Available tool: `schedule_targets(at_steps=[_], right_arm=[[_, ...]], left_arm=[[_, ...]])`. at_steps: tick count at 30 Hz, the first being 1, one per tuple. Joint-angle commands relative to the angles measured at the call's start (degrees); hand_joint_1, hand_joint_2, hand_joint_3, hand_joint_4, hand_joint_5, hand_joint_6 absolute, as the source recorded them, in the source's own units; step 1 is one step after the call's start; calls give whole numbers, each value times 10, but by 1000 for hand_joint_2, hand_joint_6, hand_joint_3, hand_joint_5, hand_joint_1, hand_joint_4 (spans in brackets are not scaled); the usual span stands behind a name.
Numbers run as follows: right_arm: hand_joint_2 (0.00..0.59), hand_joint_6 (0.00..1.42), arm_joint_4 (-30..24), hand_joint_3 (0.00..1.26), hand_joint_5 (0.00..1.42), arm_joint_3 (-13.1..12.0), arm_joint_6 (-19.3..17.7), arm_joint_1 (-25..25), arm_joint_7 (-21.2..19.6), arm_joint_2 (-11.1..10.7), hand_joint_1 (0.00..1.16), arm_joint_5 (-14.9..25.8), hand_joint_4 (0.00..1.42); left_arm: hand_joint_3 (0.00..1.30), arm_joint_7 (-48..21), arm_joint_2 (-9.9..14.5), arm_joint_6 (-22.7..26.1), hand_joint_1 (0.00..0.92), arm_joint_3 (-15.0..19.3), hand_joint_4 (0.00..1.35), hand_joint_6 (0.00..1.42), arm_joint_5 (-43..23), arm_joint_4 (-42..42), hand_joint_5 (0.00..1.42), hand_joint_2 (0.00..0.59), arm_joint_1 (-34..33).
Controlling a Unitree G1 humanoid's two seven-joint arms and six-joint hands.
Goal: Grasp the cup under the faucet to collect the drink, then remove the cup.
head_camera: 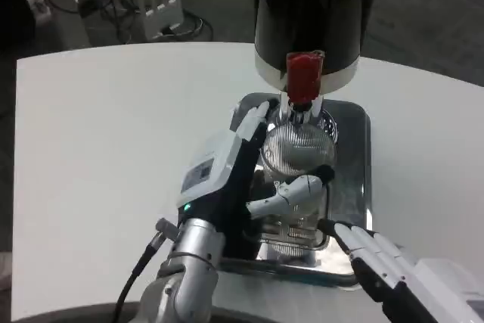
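A clear cup stands on the silver drip tray, right under the red faucet handle of the black drink dispenser. My left hand is open beside the cup on its left side, with fingertips up by the rim. Whether liquid is in the cup cannot be made out. My right hand hovers at the tray's near right corner, fingers together and stretched out, holding nothing.
The dispenser stands at the back of the white table, close behind the cup. The tray's raised rim borders the cup on all sides. Cables and a white power strip lie on the floor beyond the table.
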Motion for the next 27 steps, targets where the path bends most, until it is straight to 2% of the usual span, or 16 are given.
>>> schedule_targets(at_steps=[1, 4, 9, 27], right_arm=[[397, 0, -8, 34, 0, 3, 0, 5, -12, 3, 404, 4, 0], [397, 0, -8, 34, 0, 7, 1, 5, -14, 4, 405, 2, 0], [397, 0, -8, 37, 0, 14, 5, 4, -14, 3, 407, -1, 0], [411, 0, -8, 44, 0, 28, 9, 6, -18, 2, 419, -7, 0]], left_arm=[[0, -22, 12, 6, 105, -6, 0, 87, -1, -3, 46, 0, 10], [0, -50, 22, 16, 120, -10, 0, 6, -3, -11, 1, 0, 12], [0, -73, 33, 29, 94, -6, 0, 0, -11, -31, 0, 0, 25], [0, -73, 69, 71, 87, 16, 0, 0, -4, -69, 0, 0, 49]])
